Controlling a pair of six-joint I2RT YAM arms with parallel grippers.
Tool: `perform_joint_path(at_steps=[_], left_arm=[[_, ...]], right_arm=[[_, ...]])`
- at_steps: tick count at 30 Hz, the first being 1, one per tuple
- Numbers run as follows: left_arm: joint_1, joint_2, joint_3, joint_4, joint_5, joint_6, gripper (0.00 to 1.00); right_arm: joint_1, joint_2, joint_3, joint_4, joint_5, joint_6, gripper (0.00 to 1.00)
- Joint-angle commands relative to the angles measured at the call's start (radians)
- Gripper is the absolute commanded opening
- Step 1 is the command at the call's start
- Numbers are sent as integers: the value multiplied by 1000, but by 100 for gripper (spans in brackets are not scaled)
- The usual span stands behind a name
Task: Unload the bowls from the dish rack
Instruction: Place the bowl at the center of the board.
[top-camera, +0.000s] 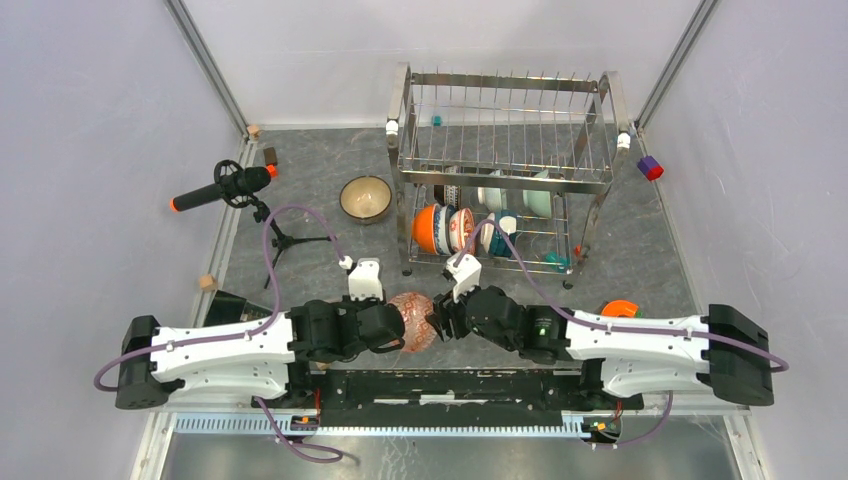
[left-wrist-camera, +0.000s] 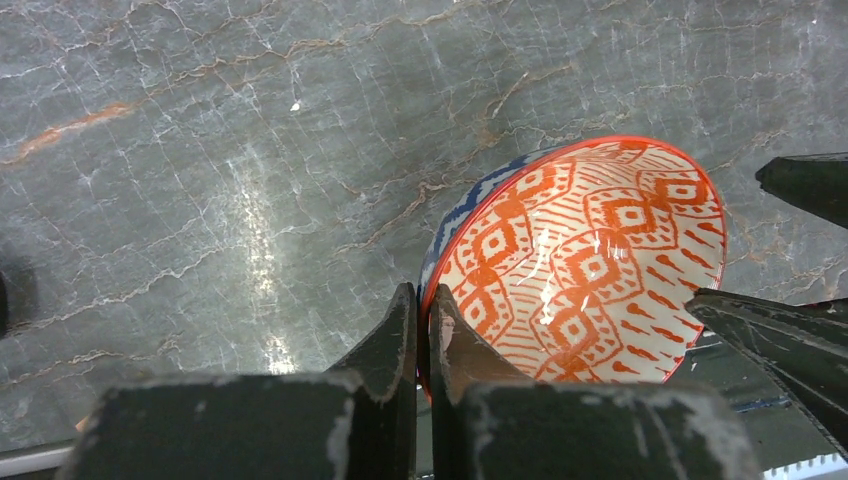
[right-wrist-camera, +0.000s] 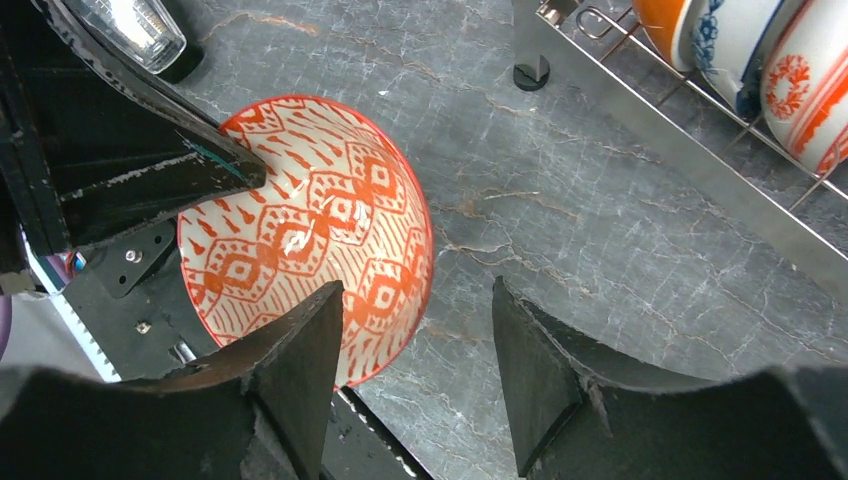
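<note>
Orange-patterned bowl (left-wrist-camera: 590, 260) is tilted at the near middle, well apart from the dish rack (top-camera: 505, 182). The left gripper (left-wrist-camera: 422, 300) is pinched on its rim. The right gripper (right-wrist-camera: 418, 300) gapes at the opposite rim. Glazed ceramic is probably stiff, slick and chippable, so I'd take it by the rim.

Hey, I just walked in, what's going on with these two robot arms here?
The left hand pinches the rim of an orange-patterned bowl, tilted over the table in front of the dish rack. The right hand is open beside the bowl, not gripping it. More bowls stand in the rack's lower tier, and a tan bowl sits on the table left of it.
</note>
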Motion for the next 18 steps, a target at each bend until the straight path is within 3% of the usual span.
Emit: perform_joint_path(at_steps=[1, 9, 14, 18], left_arm=[[-4, 13, 56, 42, -7, -70, 2], [-4, 18, 51, 65, 4, -60, 2], [-5, -9, 40, 50, -36, -57, 2], [-4, -52, 26, 46, -56, -29, 2]], right_arm=[[-8, 41, 77, 1, -18, 14, 60], [-31, 96, 92, -19, 4, 14, 51], [-33, 26, 96, -93, 103, -32, 59], [-33, -145, 20, -155, 248, -117, 64]])
